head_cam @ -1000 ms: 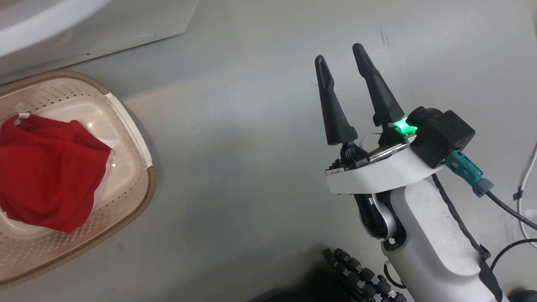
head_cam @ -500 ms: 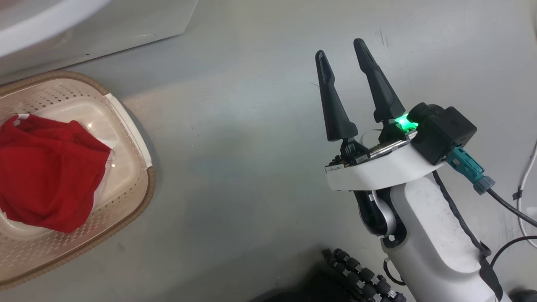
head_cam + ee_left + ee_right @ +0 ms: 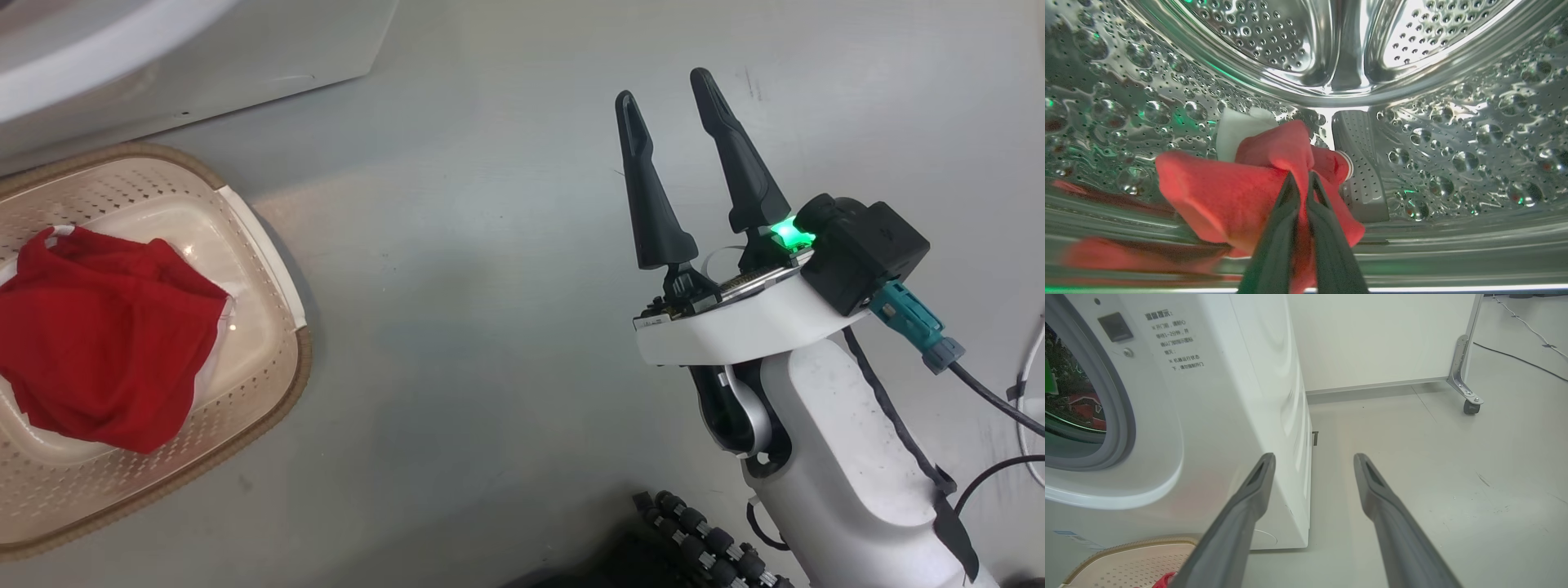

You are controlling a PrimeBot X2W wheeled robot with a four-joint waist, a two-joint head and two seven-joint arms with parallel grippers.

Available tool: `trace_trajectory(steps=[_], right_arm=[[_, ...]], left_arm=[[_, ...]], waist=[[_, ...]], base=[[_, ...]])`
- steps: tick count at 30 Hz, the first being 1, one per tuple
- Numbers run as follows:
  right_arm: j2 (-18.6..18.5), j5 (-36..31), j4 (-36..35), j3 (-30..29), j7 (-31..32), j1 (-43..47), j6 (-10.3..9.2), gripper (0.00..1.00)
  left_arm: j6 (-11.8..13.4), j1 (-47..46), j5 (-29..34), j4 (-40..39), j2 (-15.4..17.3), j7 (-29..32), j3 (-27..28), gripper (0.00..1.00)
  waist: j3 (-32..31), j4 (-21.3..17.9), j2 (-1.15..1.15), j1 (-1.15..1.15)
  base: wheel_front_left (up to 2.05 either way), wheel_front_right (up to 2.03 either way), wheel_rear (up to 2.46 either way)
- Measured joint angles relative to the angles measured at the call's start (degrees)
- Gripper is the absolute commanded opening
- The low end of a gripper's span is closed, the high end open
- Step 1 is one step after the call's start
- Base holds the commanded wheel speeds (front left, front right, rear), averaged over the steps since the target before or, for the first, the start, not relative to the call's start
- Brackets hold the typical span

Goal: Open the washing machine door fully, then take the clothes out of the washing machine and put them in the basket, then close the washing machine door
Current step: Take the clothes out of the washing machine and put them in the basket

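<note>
Inside the shiny steel drum [image 3: 1437, 134] of the washing machine [image 3: 1229, 416], my left gripper [image 3: 1301, 177] is shut on a red garment with white trim [image 3: 1237, 192] lying on the drum's bottom. Another red garment [image 3: 98, 343] lies in the cream perforated basket [image 3: 261, 253] on the floor at the left of the head view. My right gripper [image 3: 665, 86] stands open over bare floor, well right of the basket, holding nothing. In the right wrist view it [image 3: 1312, 459] points past the machine's front corner. The washing machine door is out of view.
The machine's white front and grey rubber ring [image 3: 1118, 416] are to the left of the right gripper. A wheeled white partition [image 3: 1470, 404] stands behind. Cables [image 3: 1020, 392] trail on the floor at the right. Grey floor [image 3: 457, 327] lies open between basket and right arm.
The head camera has shifted slightly, moving the scene a little right and down. The right gripper has stayed open and nearly still.
</note>
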Motion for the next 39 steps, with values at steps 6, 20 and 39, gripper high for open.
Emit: trace_trajectory(steps=[6, 20, 39], right_arm=[[0.01, -0.60, 0.55, -0.26, 0.00, 0.00, -0.01, 1.00], [-0.01, -3.50, 2.52, -1.29, 0.00, 0.11, -0.07, 1.00], [-0.09, -8.14, 5.84, -4.53, 0.00, 4.04, -0.07, 1.00]], left_arm=[[0.23, 3.37, -1.15, -1.02, -2.21, -6.12, 1.37, 0.00], [-1.86, 10.99, -2.63, -7.17, -8.28, -21.60, 1.20, 0.00], [-2.03, 28.74, -3.10, -16.81, -17.46, -36.77, -0.59, 0.00]], waist=[[-0.80, 0.69, 0.00, 0.00], [-3.97, 3.07, 0.00, 0.00], [-10.79, 9.11, 0.00, 0.00]], base=[[0.00, 0.00, 0.00], [0.00, 0.00, 0.00], [0.00, 0.00, 0.00]])
